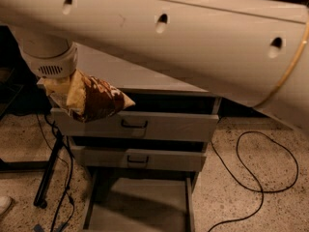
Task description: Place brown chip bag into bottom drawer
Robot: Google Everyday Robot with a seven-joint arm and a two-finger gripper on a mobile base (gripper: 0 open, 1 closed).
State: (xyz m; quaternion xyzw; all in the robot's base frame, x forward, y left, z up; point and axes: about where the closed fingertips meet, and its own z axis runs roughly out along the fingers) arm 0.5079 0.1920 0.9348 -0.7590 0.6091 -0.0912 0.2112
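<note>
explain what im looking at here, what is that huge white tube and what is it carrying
That tube is a robot's arm, seen very close; the single camera looks down past it, and where it's mounted isn't known. At the arm's end, left of the picture, sits the gripper, a two-finger clamp, shut on a brown chip bag that hangs in front of a grey cabinet. The cabinet has three drawers: two upper ones with dark handles, and the bottom drawer, pulled out like a shallow tray. A black cable loops over the speckled floor on the right.
</note>
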